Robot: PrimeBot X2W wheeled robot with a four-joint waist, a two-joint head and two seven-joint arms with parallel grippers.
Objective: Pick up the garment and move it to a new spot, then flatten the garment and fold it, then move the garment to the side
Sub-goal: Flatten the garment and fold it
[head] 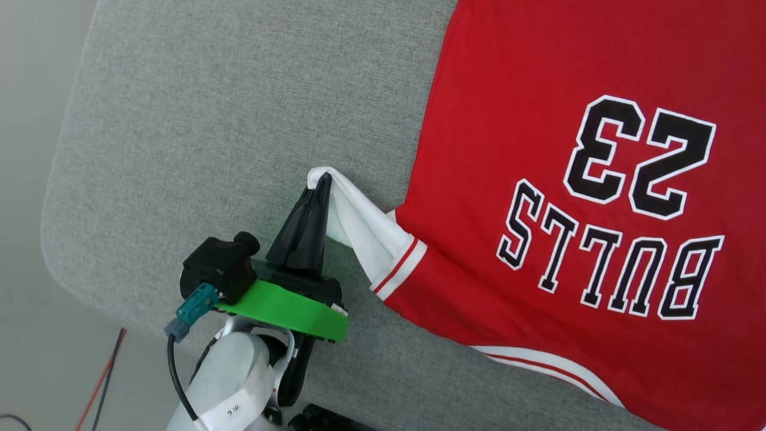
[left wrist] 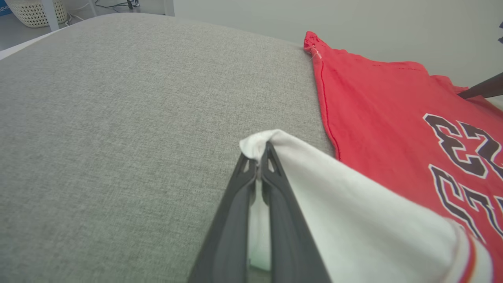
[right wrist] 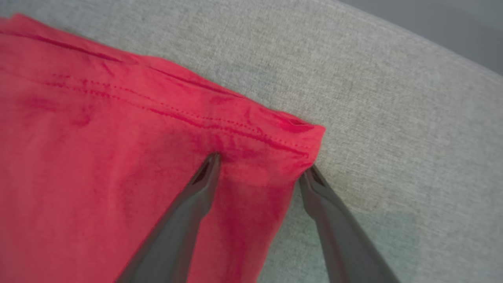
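Probably a lab: grey cloth-covered table (head: pixel 209 120), loose cables (head: pixel 102 377) beside it.

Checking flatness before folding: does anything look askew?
On the garment, the white sleeve is pulled into a bunched peak, pinched by the left gripper; the red corner at the open right gripper looks wrinkled.

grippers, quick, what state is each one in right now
left gripper: jaws shut on the white sleeve of the garment
right gripper: jaws open, astride the garment's red hem corner, holding nothing
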